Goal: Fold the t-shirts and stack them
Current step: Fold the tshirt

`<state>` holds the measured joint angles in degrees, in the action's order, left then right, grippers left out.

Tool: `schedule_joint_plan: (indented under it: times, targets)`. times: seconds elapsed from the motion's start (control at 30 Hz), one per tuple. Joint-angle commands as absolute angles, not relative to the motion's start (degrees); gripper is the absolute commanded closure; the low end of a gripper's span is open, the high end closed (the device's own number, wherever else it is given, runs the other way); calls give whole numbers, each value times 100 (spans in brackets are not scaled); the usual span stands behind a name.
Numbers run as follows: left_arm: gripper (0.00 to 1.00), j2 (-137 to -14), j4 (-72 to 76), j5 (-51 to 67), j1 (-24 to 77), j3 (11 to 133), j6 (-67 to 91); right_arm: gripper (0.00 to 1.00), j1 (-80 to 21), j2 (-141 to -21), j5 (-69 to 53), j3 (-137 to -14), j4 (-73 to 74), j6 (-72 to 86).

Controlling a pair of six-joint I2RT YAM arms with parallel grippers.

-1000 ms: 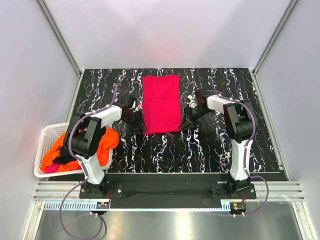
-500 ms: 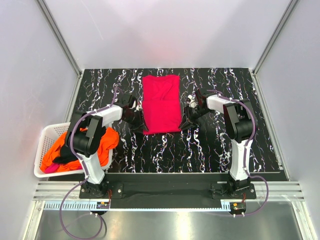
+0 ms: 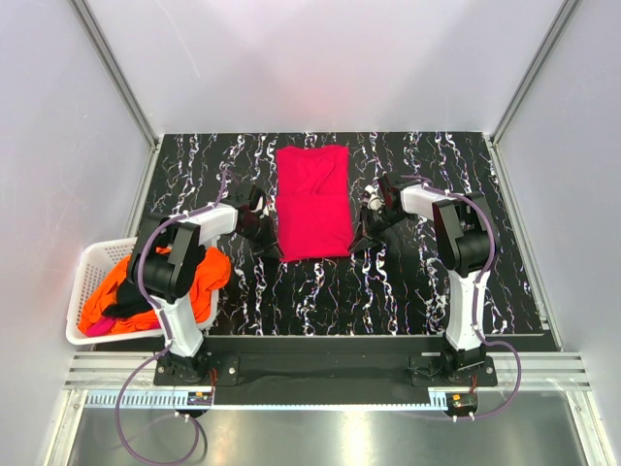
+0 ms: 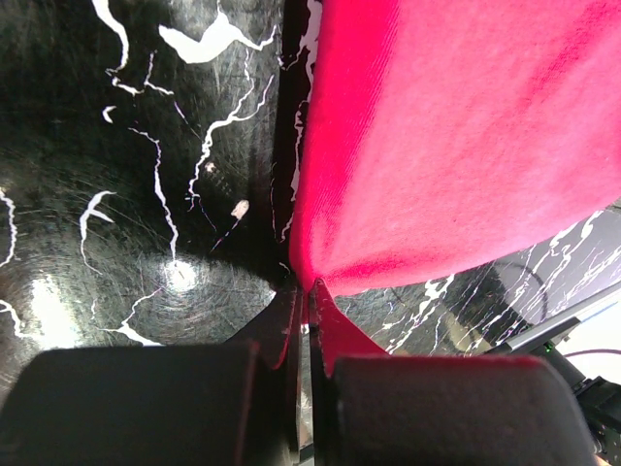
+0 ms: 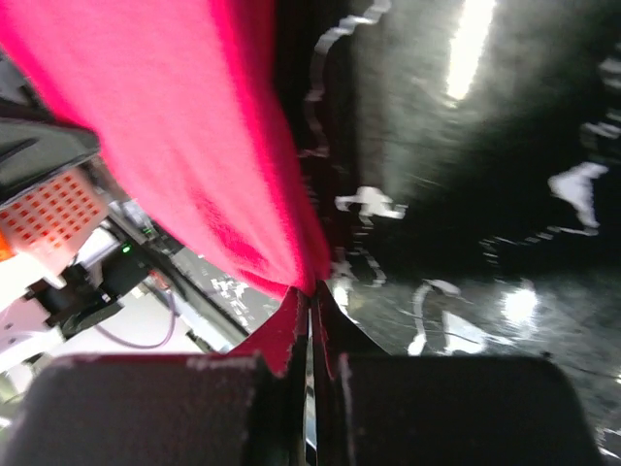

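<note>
Basket (image 3: pixel 89 267) of white slats sits beside the surface (image 3: pixel 427 291) at 8 o'clock. The orange t-shirts (image 3: pixel 116 296) heaped in it are partly hidden by the left arm (image 3: pixel 165 267). A dark scrap (image 3: pixel 120 309) and a pink scrap (image 3: pixel 97 328) among them are too covered to make out. Left gripper (image 4: pixel 303 289) has just clenched on the 7 o'clock corner of the magenta-red t-shirt (image 3: pixel 312 204), barely shifted from a second ago. That shirt lies mid-surface as a long folded strip, its outline unchanged. Right gripper (image 5: pixel 310 291) has just closed on the 5 o'clock corner, the cloth drawn to a point there. Its wrist view is blurred, and both pinched corners vanish between the closed fingers.
</note>
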<state>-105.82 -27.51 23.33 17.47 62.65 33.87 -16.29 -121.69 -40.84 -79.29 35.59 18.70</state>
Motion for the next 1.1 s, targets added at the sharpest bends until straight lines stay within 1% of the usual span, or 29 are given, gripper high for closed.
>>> schedule_joint_plan:
  times: [0.0, 0.3, 0.63, 0.83, 0.87, 0.9, 0.93, 1.0, 1.03, 1.07]
  targets:
    - [100, -10521, -2891, 2118, 1705, 6372, 3217, 100, -1635, -11787, -3684, -7796, 3638, 1828]
    - [100, -10327, -3006, 2241, 1705, 6214, 3050, 100, -1626, -11443, -3428, -7594, 3964, 1521]
    - [100, -9932, -2997, 2434, 1731, 5705, 2997, 100, -1608, -11154, -3138, -7216, 4324, 1169]
    - [99, -9739, -2900, 2646, 1881, 5406, 3050, 99, -1608, -10960, -3454, -7049, 4386, 1098]
    - [96, -9616, -2874, 2654, 1924, 5379, 3093, 96, -1600, -10908, -3541, -7014, 4394, 1142]
    - [88, -9528, -2883, 2646, 1934, 5344, 3120, 94, -1600, -10794, -3629, -6961, 4395, 1238]
    - [84, -9432, -2865, 2628, 1951, 5265, 3155, 91, -1600, -10732, -3717, -6822, 4368, 1291]
    - [72, -9098, -2857, 2523, 1960, 5160, 3295, 80, -1600, -10505, -3823, -6646, 4307, 1563]
    - [62, -8984, -2830, 2479, 1951, 5046, 3357, 76, -1600, -10416, -3849, -6436, 4202, 1660]
    - [58, -8765, -2821, 2418, 1960, 4975, 3497, 67, -1600, -10319, -3850, -6312, 4114, 1774]
